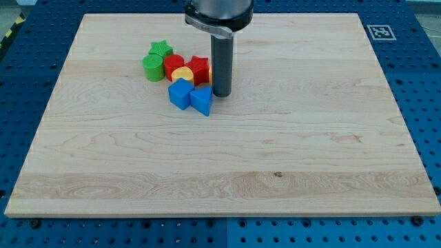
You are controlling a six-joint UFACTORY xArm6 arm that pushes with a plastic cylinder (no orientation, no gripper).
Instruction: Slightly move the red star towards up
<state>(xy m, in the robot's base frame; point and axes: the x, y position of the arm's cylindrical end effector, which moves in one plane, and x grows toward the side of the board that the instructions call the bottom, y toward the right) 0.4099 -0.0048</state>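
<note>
The red star (199, 69) sits in a tight cluster of blocks on the upper left part of the wooden board (275, 151). My tip (222, 94) stands just to the view's right of the red star and right beside the blue triangle-like block (201, 100). A yellow round block (182, 74) and a red round block (173, 65) lie to the star's left. A blue block (180, 94) lies below them. A green star (160, 49) and a green round block (153, 67) are at the cluster's left.
A small yellow block edge (211, 72) shows between the red star and the rod. A black-and-white marker (380, 32) is at the board's top right corner. Blue perforated table (27, 83) surrounds the board.
</note>
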